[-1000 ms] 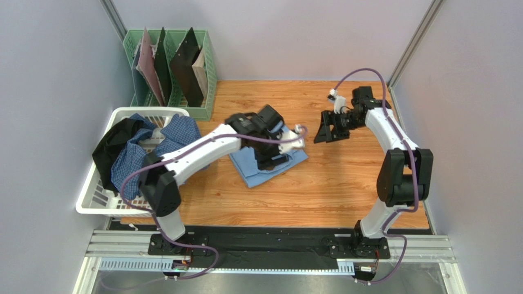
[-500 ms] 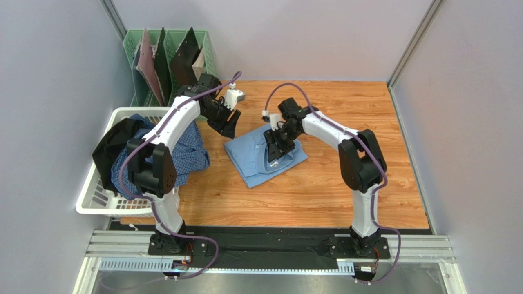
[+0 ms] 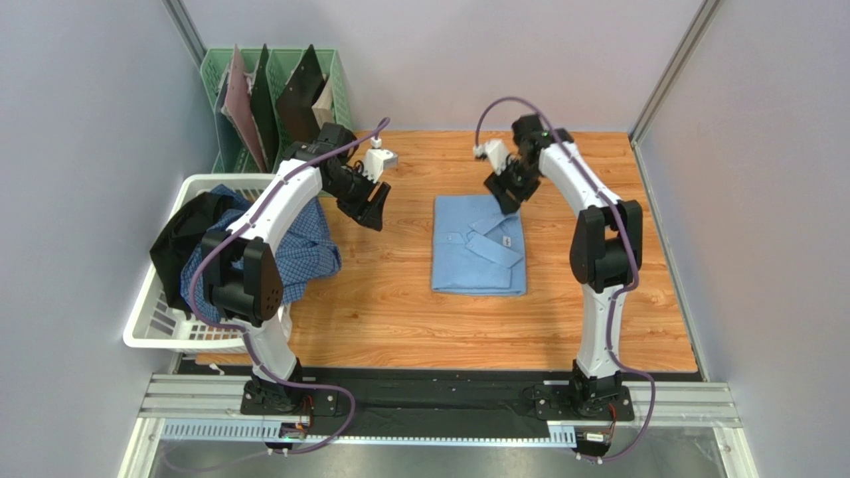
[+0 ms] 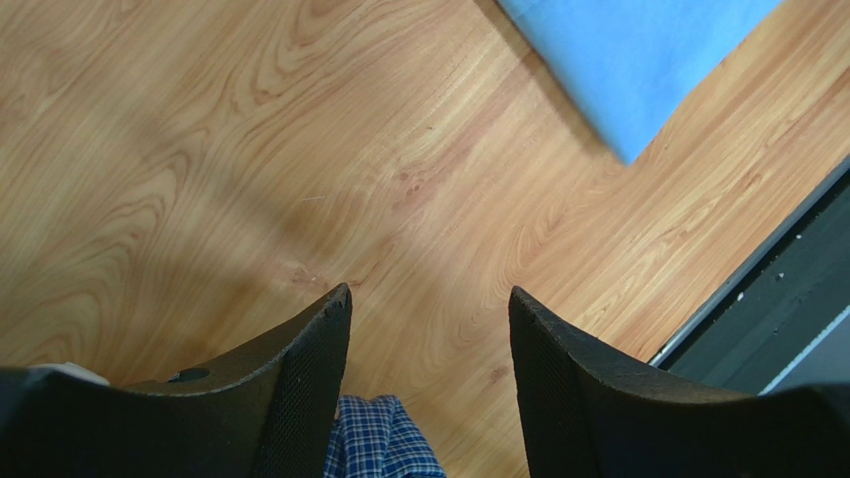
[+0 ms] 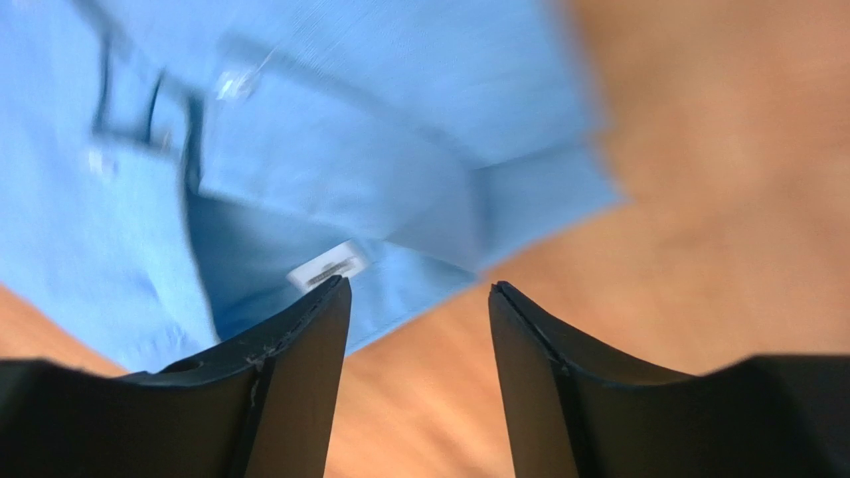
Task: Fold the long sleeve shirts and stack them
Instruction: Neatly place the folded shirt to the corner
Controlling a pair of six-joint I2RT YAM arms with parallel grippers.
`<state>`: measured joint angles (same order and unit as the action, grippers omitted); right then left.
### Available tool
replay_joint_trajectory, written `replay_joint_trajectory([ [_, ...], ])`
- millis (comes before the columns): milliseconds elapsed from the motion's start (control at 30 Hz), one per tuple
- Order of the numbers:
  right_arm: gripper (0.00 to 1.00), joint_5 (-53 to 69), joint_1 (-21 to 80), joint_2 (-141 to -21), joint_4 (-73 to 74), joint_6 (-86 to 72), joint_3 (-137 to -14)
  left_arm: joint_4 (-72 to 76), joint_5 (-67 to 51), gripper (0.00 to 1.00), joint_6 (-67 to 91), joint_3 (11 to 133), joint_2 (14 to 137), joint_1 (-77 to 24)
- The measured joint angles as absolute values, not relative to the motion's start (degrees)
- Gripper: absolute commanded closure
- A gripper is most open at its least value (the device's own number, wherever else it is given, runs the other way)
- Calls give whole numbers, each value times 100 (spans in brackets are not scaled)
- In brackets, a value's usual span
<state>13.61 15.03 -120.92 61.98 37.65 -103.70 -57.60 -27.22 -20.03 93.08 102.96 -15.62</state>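
Overhead, the folded light blue shirt (image 3: 479, 261) lies mid-table and the checked shirt (image 3: 304, 249) drapes over the white basket (image 3: 249, 180); wrist views show the left gripper (image 4: 429, 291) and right gripper (image 5: 419, 284) open and empty, the right hovering close enough to snag the fold.

The left arm (image 3: 284, 199) reaches forward from its base, and the left gripper (image 3: 373, 212) is angled down with jaws parted and nothing between them. The right arm (image 3: 591, 194) reaches forward, elbow raised. The right gripper (image 3: 502, 199) points down, jaws parted and empty.
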Motion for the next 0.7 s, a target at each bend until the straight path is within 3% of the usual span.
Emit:
replay_joint_trajectory([
  [100, 28, 1347, 1258, -12173, 6167, 3747, -11537, -5774, -2755, 34, -2001, 9268, 10280, -1566],
  [200, 29, 1404, 1415, -12018, 6034, 3159, -11957, -5749, -2759, 34, -1975, 9260, 10274, -1559],
  [533, 38, 1590, 3208, -12204, 5789, 1697, -10860, -5693, -2755, 34, -1927, 9255, 10232, -1522],
  [700, 41, 1699, 3277, -12564, 5874, 1802, -10457, -5686, -2753, 33, -1927, 9198, 10130, -1459],
])
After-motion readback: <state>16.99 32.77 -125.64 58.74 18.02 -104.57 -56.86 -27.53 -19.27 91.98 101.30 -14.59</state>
